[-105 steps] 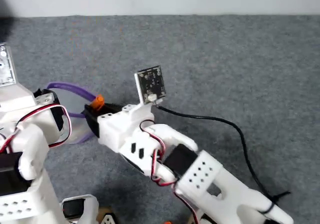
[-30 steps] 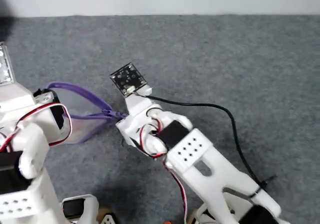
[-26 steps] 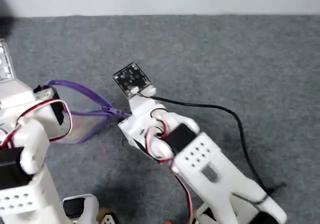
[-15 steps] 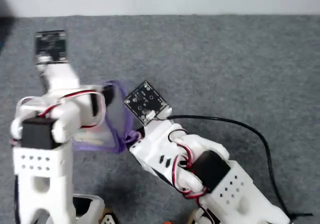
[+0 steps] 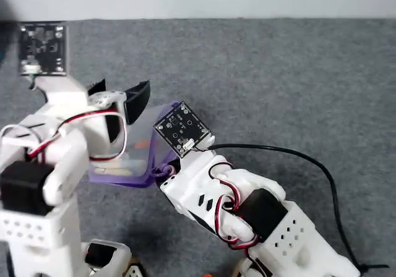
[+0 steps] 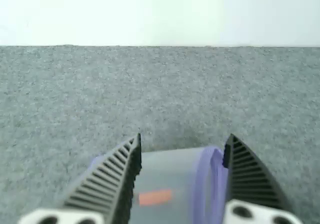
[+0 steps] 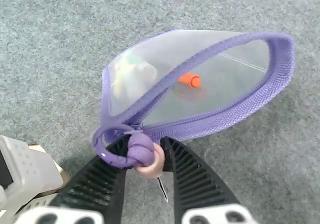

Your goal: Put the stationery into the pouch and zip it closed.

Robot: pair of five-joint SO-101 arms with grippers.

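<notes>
The right pincer [image 7: 145, 144] is shut tight on the purple zip pull [image 7: 131, 151], a loop with a small pale bead. The zip pull sits at one end of the purple pouch [image 7: 225, 91]. The pouch lies on the grey surface [image 7: 50, 29] with its mouth wide open. Inside it you can see an orange thing [image 7: 190, 80] and a white thing [image 7: 131, 74]. The left pincer [image 6: 184, 140] is wide open and holds nothing. It hangs over the pouch, which shows between its two black fingers.
</notes>
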